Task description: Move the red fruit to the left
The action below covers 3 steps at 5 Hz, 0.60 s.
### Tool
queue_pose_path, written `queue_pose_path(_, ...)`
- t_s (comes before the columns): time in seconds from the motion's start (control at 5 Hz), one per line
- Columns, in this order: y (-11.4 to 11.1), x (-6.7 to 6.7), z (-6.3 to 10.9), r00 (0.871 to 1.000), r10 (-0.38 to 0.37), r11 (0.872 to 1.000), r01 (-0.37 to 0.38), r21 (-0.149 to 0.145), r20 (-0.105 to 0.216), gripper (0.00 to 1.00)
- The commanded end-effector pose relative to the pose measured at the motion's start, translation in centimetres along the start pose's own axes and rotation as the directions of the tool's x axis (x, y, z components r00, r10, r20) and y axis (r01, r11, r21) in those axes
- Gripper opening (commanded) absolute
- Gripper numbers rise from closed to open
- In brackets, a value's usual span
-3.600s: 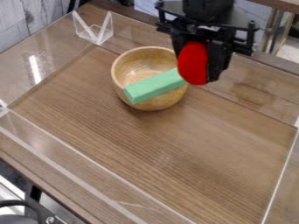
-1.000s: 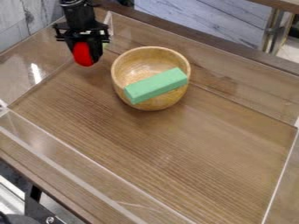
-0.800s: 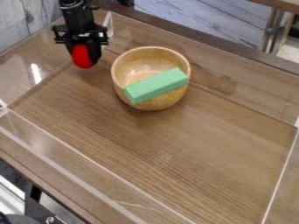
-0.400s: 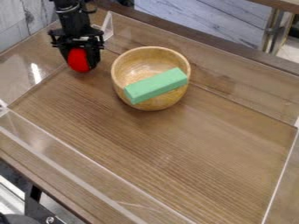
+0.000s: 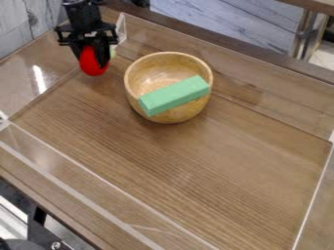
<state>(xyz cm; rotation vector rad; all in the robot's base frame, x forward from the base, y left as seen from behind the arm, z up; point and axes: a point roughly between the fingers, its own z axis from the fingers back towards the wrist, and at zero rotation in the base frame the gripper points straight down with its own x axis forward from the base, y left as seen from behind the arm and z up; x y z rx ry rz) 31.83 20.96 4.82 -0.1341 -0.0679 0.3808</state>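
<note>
On the left side of the picture, in its upper part, there is the black gripper (image 5: pixel 88 41) of the robot. It points downward, and its two fingers are at the two sides of the red fruit (image 5: pixel 93 62). The gripper is holding the red fruit between these fingers. The fruit is at the upper left of the wooden table (image 5: pixel 196 176), to the left of the bowl and apart from it. Whether the fruit touches the table, one cannot tell from this view.

More to the right, near the upper middle, the round wooden bowl (image 5: pixel 146 71) stands on the table. Its colour is light brown. A green block (image 5: pixel 175 95), long and with straight edges, lies tilted across the bowl. One end of the block is over the front part of the rim, and the other end is toward the right side of the bowl.

At the upper right, behind the far edge of the table, a piece of metal frame (image 5: pixel 306 34) can be seen.
</note>
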Motion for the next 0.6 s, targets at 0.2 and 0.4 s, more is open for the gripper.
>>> queue_pose_path(0.2, -0.22, 1.27, 2.79, 0.997, 0.002, 1.000, -0.002, 0.003, 0.075, 0.00)
queue_pose_path(0.4, -0.50, 1.36, 2.90, 0.996, -0.047, 0.999, 0.048, -0.005, 0.077, 0.00)
